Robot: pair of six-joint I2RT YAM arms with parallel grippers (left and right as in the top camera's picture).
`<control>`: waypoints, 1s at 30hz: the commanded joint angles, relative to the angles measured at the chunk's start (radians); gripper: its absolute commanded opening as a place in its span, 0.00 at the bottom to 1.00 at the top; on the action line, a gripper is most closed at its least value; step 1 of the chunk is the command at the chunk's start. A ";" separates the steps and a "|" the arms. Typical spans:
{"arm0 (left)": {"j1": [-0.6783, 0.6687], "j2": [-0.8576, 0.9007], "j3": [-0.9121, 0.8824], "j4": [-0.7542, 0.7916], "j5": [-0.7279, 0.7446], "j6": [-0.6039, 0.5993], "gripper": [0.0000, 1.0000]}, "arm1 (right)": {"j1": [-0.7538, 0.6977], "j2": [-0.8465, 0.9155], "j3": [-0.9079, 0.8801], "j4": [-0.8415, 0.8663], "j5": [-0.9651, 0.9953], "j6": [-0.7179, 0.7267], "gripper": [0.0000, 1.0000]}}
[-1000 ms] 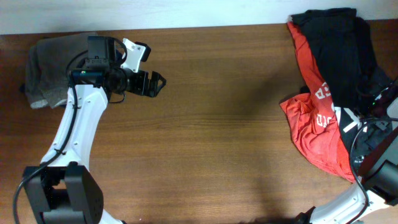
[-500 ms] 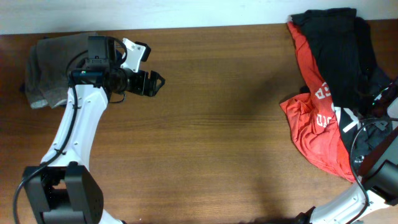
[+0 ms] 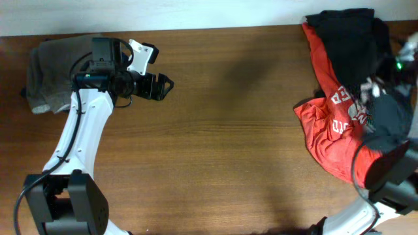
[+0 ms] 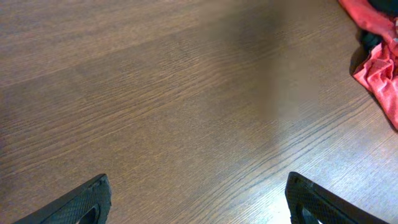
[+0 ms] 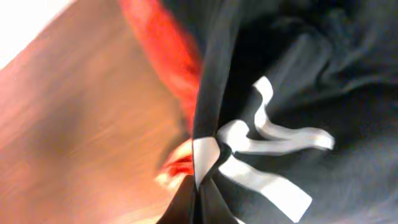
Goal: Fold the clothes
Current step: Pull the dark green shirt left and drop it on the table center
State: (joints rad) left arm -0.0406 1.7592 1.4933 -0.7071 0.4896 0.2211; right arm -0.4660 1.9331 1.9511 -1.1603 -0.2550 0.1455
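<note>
A crumpled red garment of thin, shiny fabric is seen heaped at the right end of the brown wooden table, with a black garment of soft knit piled on and beside it. The heap's long axis is judged to run from the far edge toward the near edge, along the table's right side. A flat white drawstring is shown lying loose across the black cloth in the right wrist view.

White lettering is printed on the red cloth, but it is too creased and small to be read. No brand or label can be made out.

The right gripper is found directly over the heap, blurred; its jaws are closed on the black cloth. The left gripper is held wide, empty, over bare wood, its fingertips spread to the frame corners. The heap lies well apart from it, across the table's middle, so the right arm is judged the nearer.

A folded grey cloth is set at the far left corner.
</note>
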 commanded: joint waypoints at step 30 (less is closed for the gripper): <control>0.317 -0.158 0.080 -0.080 -0.011 0.012 0.89 | 1.041 0.101 0.151 0.079 0.049 0.074 0.04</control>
State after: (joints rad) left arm 0.2718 1.6138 1.5578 -0.7864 0.4961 0.2211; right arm 0.5346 2.0064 2.0880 -1.0924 -0.2180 0.2073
